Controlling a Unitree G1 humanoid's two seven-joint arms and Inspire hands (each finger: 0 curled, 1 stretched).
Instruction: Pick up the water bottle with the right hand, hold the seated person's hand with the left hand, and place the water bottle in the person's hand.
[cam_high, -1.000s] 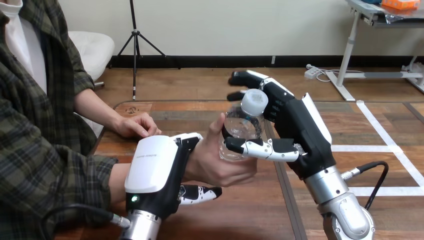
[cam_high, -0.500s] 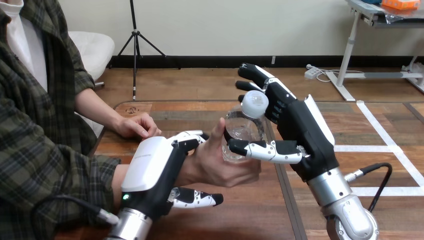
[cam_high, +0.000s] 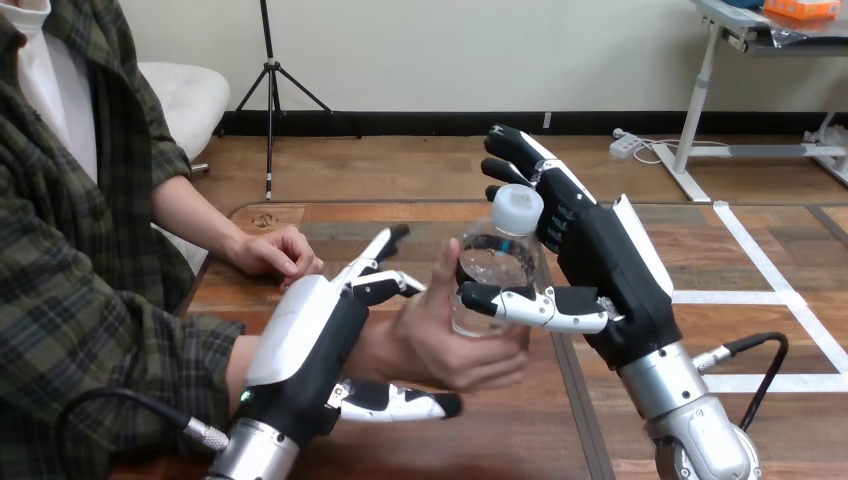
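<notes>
Wooden surface (cam_high: 500, 435), handover at the release step.
The water bottle (cam_high: 495, 265) sits gripped in the person's hand (cam_high: 440, 345). The right hand (cam_high: 600, 260), at its 3 o'clock, has straight fingers and its thumb across the bottle. The left hand (cam_high: 305, 335), at 8 o'clock, is spread about the wrist. Next, both should draw clear without tugging.

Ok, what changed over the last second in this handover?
The left hand uncurled its fingers off the person's hand, letting it go. The right hand straightened its fingers away behind the water bottle, its thumb still across the front. The person's hand kept its grip on the bottle; the person's other hand stayed on the table.
</notes>
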